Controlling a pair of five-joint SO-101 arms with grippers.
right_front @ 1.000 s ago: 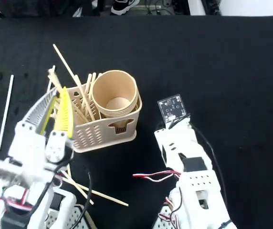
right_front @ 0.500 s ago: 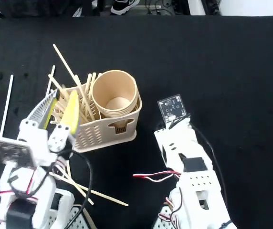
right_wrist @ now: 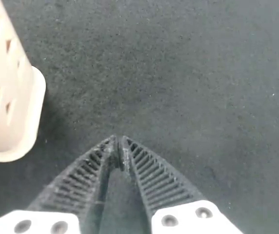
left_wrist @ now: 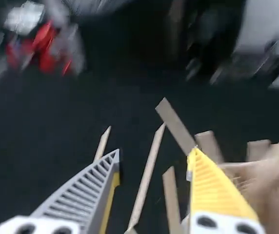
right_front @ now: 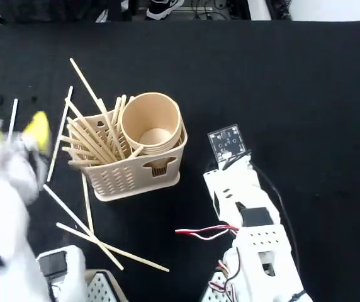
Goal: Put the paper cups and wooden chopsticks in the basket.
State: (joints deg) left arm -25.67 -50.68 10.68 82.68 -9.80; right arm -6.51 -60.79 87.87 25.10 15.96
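Standing on the black table (right_front: 293, 94), beige slotted plastic basket (right_front: 136, 173) holds stacked tan paper cups (right_front: 151, 123) and pale wooden chopsticks (right_front: 92, 135); loose chopsticks (right_front: 111, 246) lie just beside it. Left gripper (left_wrist: 154, 156) spread, empty. Right gripper (right_wrist: 116, 142) pressed together near basket.

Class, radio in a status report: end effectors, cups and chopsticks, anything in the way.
Left end effector open, empty. Right end effector shut, beside basket. Paper cups in basket; several chopsticks loose on table. No obstruction seen.

Looks like a robotics lab bench to us: we see a black cloth table (right_front: 306, 75), loose servo wires (right_front: 199, 231) on a white printed arm (right_front: 249, 207), cables (right_front: 205, 9) on the floor behind.
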